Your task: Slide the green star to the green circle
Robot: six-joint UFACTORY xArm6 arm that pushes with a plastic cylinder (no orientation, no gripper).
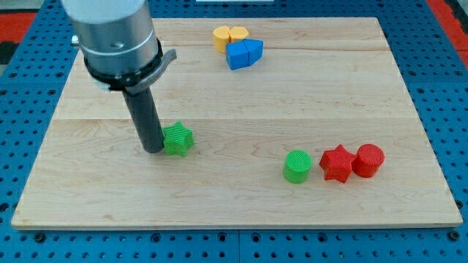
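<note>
The wooden board (241,212) takes up most of the view and lies flat on a blue pegboard surface (446,80); it is a plain slab with no rim, carrying eight small blocks. Over its upper left hangs the arm's grey cylindrical body (117,33), from which the dark rod (145,117) drops. There is no pincer here, only that rod, and it has hold of nothing. My tip (153,150) stands on the board touching the left side of the green star (178,139).

The green star (ribbed on its faces, bright green) sits left of centre. The green circle (297,166) is well apart from it toward the view's right. Beside the circle come the red star (337,162) and red cylinder (367,160), touching each other. Near the top, two blue blocks are next to two yellow blocks (229,36).
</note>
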